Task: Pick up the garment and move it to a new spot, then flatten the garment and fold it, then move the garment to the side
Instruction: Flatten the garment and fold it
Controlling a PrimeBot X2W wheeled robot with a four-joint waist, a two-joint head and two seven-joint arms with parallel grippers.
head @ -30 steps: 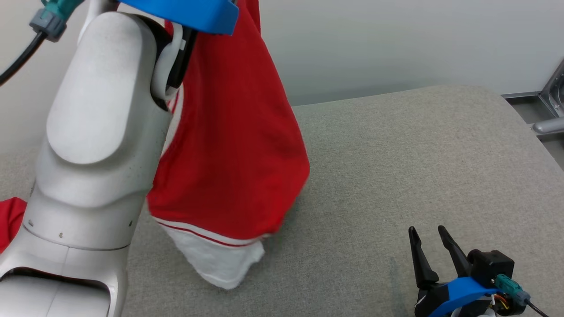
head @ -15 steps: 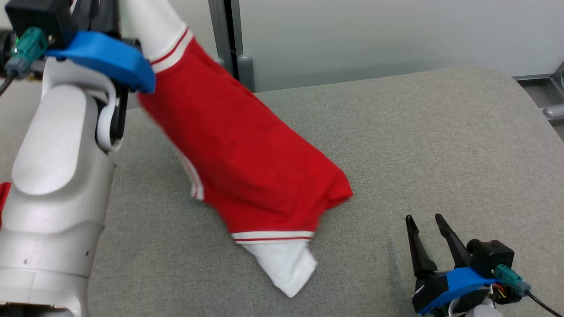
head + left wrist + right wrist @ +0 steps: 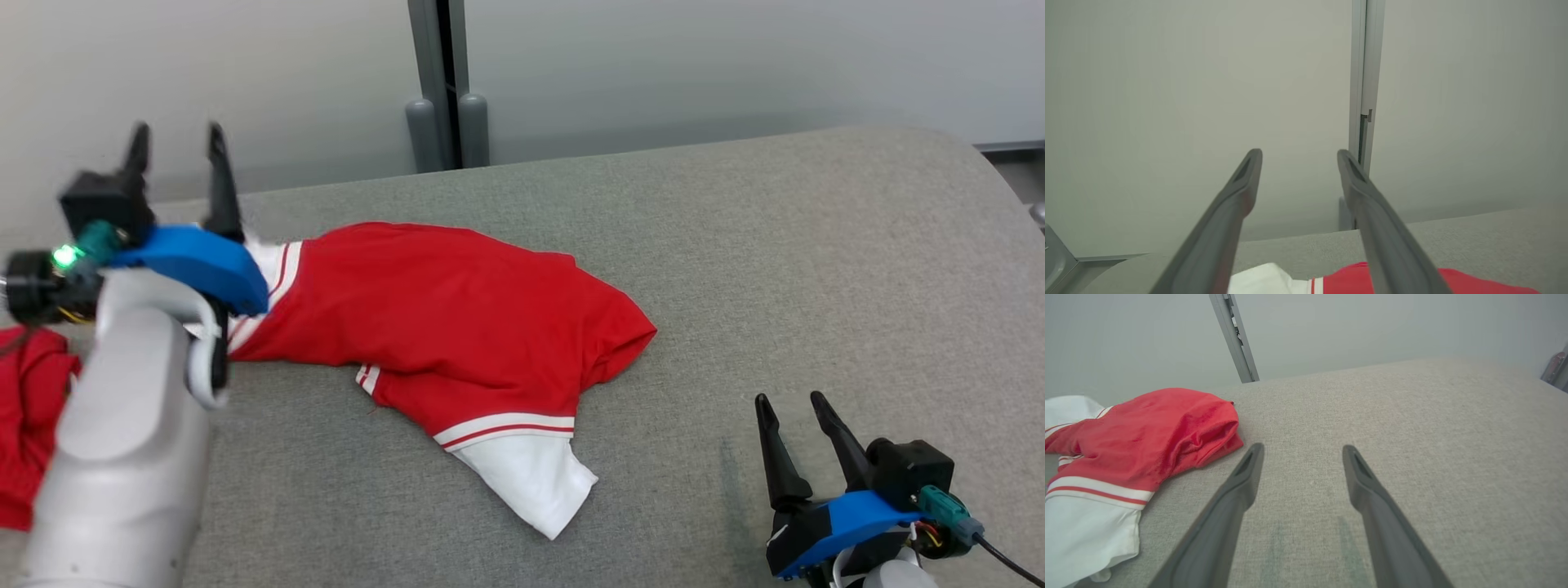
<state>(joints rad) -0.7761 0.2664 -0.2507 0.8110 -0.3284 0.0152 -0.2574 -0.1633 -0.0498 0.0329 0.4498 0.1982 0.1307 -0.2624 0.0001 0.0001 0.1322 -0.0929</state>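
Grey fabric covers the worktop [image 3: 816,269], which runs back to a pale wall with a grey post [image 3: 445,82]. In the head view the garment [image 3: 457,318], red with white sleeves, lies bunched and doubled over on the worktop. The left pincer [image 3: 177,135] hovers over the garment's far-left white sleeve [image 3: 273,261], fingers apart and holding nothing. The right pincer [image 3: 790,400] sits well apart from the garment, off its near-right side, likewise spread and empty. Another red cloth [image 3: 24,408] lies beyond the garment's left end, partly hidden by the left forearm [image 3: 122,457]. In the left wrist view the two fingers stand wide with only wall between them, and the garment's sleeve and red body are just beneath. The right wrist view looks between spread fingers at bare fabric, with the garment's rounded fold off to one side. By my reading, the drop at the new spot is done and flattening is the step in hand. That likely calls for each pincer to pinch a single layer at opposite edges of the garment and draw them apart, since grabbing doubled cloth would keep the creases in.
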